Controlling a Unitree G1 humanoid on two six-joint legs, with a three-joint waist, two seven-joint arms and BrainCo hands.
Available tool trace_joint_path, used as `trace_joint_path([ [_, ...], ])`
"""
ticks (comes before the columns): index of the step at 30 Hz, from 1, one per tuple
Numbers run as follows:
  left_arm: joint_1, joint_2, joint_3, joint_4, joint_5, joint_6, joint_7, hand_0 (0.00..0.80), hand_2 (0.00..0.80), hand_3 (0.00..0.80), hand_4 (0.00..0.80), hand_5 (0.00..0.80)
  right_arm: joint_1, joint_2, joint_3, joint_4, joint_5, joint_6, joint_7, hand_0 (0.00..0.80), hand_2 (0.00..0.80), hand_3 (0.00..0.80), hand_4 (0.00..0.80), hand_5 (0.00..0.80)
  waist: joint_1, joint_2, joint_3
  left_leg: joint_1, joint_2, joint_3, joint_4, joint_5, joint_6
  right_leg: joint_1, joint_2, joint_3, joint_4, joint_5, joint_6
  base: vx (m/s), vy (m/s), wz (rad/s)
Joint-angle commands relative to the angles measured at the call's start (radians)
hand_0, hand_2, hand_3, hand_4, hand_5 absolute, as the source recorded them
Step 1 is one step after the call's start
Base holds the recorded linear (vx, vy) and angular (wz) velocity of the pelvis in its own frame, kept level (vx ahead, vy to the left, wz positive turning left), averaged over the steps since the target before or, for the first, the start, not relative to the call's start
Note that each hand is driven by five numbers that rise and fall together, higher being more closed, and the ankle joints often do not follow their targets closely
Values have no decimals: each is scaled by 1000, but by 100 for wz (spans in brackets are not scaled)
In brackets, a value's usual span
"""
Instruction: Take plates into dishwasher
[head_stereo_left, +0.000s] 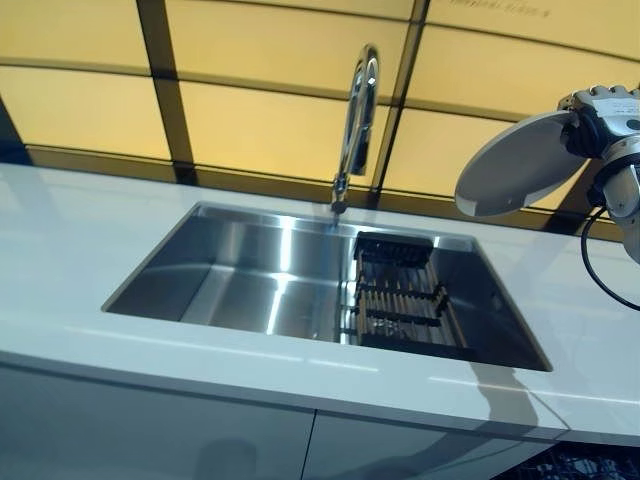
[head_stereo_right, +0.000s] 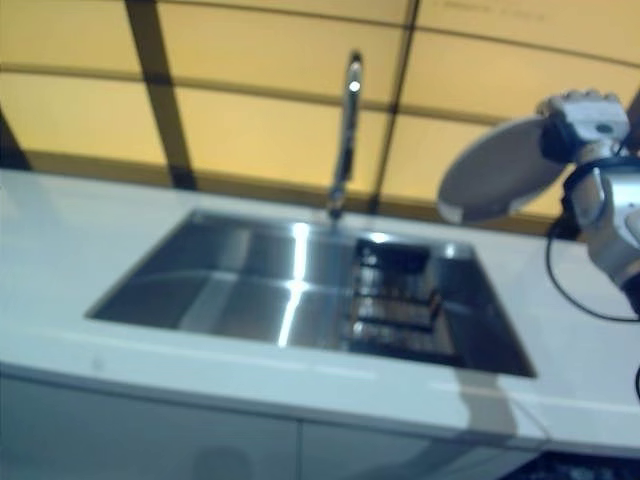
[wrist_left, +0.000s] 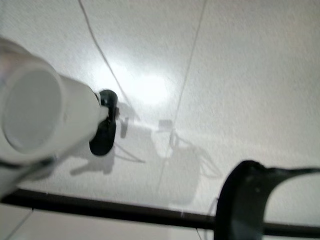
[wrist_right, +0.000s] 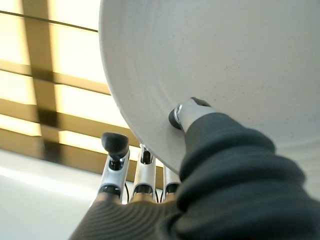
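Right wrist view shows my right hand (wrist_right: 200, 150) pinching a white plate (wrist_right: 225, 60): my thumb (wrist_right: 187, 112) presses its dark tip on the plate's smooth face near the rim, and my fingers (wrist_right: 145, 170) run behind the rim on the other side, so the edge is caught between them. One finger stands clear of the rim, its dark tip free in the air.

From the head views, that same right hand (head_stereo_left: 605, 115) is up in the air with the plate (head_stereo_left: 515, 165) tilted on edge, its face turned out away from my palm, reaching from my hand toward the faucet (head_stereo_left: 355, 125). The plate touches nothing but my hand. Below my hand and off to its left lies the steel sink (head_stereo_left: 250, 275), sunk into the white counter (head_stereo_left: 70, 240). A dark slatted rack (head_stereo_left: 400, 295) sits inside the sink, at the end nearer my right hand. Behind the plate and faucet is a wall of yellow panels (head_stereo_left: 250, 115) split by dark strips.

My left hand appears in neither head view, and its own wrist view gives only pale floor, a pale cylinder and dark shapes; its fingers are spread wide open.
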Motion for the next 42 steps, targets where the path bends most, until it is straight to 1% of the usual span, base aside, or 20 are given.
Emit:
trace_joint_path([
  [1, -14, 29, -12, 42, 44, -21, -9, 0, 0, 0, 0, 0, -71, -109, 3, 48, 52, 75, 30, 800, 800, 800, 800, 800, -3, -17, -31, 59, 1, 59, 2, -129, 26, 52, 0, 30, 2, -63, 104, 25, 14, -23],
  [5, -27, 32, -5, 57, 74, -19, -19, 0, 0, 0, 0, 0, -17, -155, -30, 105, 48, 143, 86, 800, 800, 800, 800, 800, -44, -25, -46, 78, 9, 100, 2, -137, 30, 43, 6, 62, 2, -53, 111, 12, -3, -29],
  [7, -33, 33, -2, 62, 77, -15, -21, 0, 0, 0, 0, 0, 19, -175, -53, 132, 39, 158, 108, 800, 800, 800, 800, 800, -62, -26, -49, 84, 11, 116, 2, -142, 32, 39, 8, 74, 2, -50, 113, 2, -10, -35],
  [11, -42, 35, 0, 68, 81, -10, -22, 0, 0, 0, 0, 0, 65, -197, -85, 161, 44, 159, 107, 800, 800, 800, 800, 800, -78, -28, -52, 89, 14, 131, 2, -144, 34, 34, 12, 90, 2, -47, 116, 9, -20, -28],
  [12, -52, 37, 5, 80, 94, -8, -24, 0, 0, 0, 0, 0, 132, -227, -141, 198, 49, 160, 125, 800, 800, 800, 800, 800, -106, -30, -58, 98, 20, 153, 2, -147, 35, 28, 16, 109, 2, -42, 119, 16, -49, -28],
  [14, -60, 40, 11, 85, 97, -3, -25, 0, 0, 0, 0, 0, 213, -251, -212, 216, 68, 151, 141, 800, 800, 800, 800, 800, -132, -29, -62, 104, 24, 173, 5, -152, 36, 19, 19, 129, 2, -37, 121, 14, -47, -47],
  [16, -65, 43, 12, 90, 99, -2, -26, 0, 0, 0, 0, 0, 263, -263, -254, 224, 74, 163, 151, 800, 800, 800, 800, 800, -149, -29, -64, 108, 27, 187, 8, -156, 37, 13, 21, 139, 2, -33, 122, 18, -33, -47],
  [17, -68, 41, 17, 90, 100, 5, -28, 0, 0, 0, 0, 0, 308, -270, -293, 241, 81, 147, 146, 800, 800, 800, 800, 800, -165, -25, -65, 113, 28, 197, 10, -159, 38, 9, 22, 150, 2, -31, 122, 15, -20, -30],
  [18, -69, 43, 17, 91, 99, 5, -28, 0, 0, 0, 0, 0, 327, -272, -312, 241, 82, 144, 145, 800, 800, 800, 800, 800, -165, -26, -65, 113, 29, 199, 11, -160, 38, 8, 22, 152, 2, -30, 122, 23, -39, -34],
  [19, -73, 46, 19, 95, 108, 8, -31, 0, 0, 0, 0, 0, 419, -281, -400, 259, 84, 143, 150, 800, 800, 800, 800, 800, -185, -25, -66, 119, 31, 215, 15, -164, 40, 3, 23, 165, 3, -26, 123, 20, -42, -25],
  [21, -76, 49, 20, 102, 110, 8, -32, 0, 0, 0, 0, 0, 511, -285, -484, 278, 83, 129, 142, 800, 800, 800, 800, 800, -203, -21, -63, 128, 33, 227, 18, -171, 43, 2, 28, 176, 4, -25, 124, 27, -37, -24],
  [24, -83, 54, 22, 111, 122, 10, -42, 0, 0, 0, 0, 0, 647, -280, -614, 303, 92, 95, 140, 800, 800, 800, 800, 800, -230, -16, -65, 132, 35, 243, 25, -179, 45, -8, 31, 197, 6, -22, 125, 19, -22, -26],
  [25, -86, 57, 17, 110, 122, 13, -43, 0, 0, 0, 0, 0, 723, -280, -683, 297, 90, 92, 146, 800, 800, 800, 800, 800, -237, -16, -64, 131, 36, 250, 29, -182, 45, -12, 31, 202, 8, -21, 126, 10, -22, -28],
  [28, -94, 59, 16, 112, 126, 14, -46, 0, 0, 0, 0, 0, 818, -268, -766, 298, 97, 82, 140, 800, 800, 800, 800, 800, -253, -14, -62, 132, 39, 261, 39, -191, 48, -22, 31, 213, 12, -20, 125, 6, -37, -14],
  [29, -101, 59, 13, 114, 134, 16, -51, 0, 0, 0, 0, 0, 920, -250, -855, 298, 116, 58, 133, 800, 800, 800, 800, 800, -272, -10, -60, 131, 43, 275, 53, -204, 52, -32, 30, 224, 17, -19, 124, -4, -60, -19],
  [31, -104, 61, 8, 112, 140, 18, -57, 0, 0, 0, 0, 0, 990, -232, -913, 286, 126, 47, 135, 800, 800, 800, 800, 800, -281, -7, -58, 127, 46, 281, 66, -211, 53, -41, 29, 231, 22, -18, 122, -5, -51, -19],
  [35, -107, 61, 1, 109, 142, 21, -58, 0, 0, 0, 0, 0, 1033, -213, -946, 268, 138, 49, 129, 800, 800, 800, 800, 800, -285, -4, -54, 124, 47, 283, 76, -218, 55, -51, 28, 235, 29, -19, 120, -1, -26, -18],
  [37, -109, 64, -8, 103, 148, 20, -69, 0, 0, 0, 0, 0, 1067, -153, -964, 225, 167, 58, 110, 800, 800, 800, 800, 800, -300, 12, -39, 120, 45, 286, 90, -230, 59, -71, 24, 242, 46, -24, 117, 4, -63, -12],
  [39, -110, 64, -10, 101, 151, 19, -73, 0, 0, 0, 0, 0, 1072, -137, -966, 215, 166, 60, 109, 800, 800, 800, 800, 800, -302, 17, -34, 119, 43, 285, 91, -232, 60, -76, 22, 243, 49, -25, 116, 4, -37, -8],
  [42, -107, 64, -19, 93, 151, 12, -72, 0, 0, 0, 0, 0, 1060, -91, -946, 186, 170, 73, 88, 800, 800, 800, 800, 800, -303, 38, -16, 111, 36, 281, 94, -233, 62, -89, 16, 245, 55, -27, 115, 2, -39, -10],
])
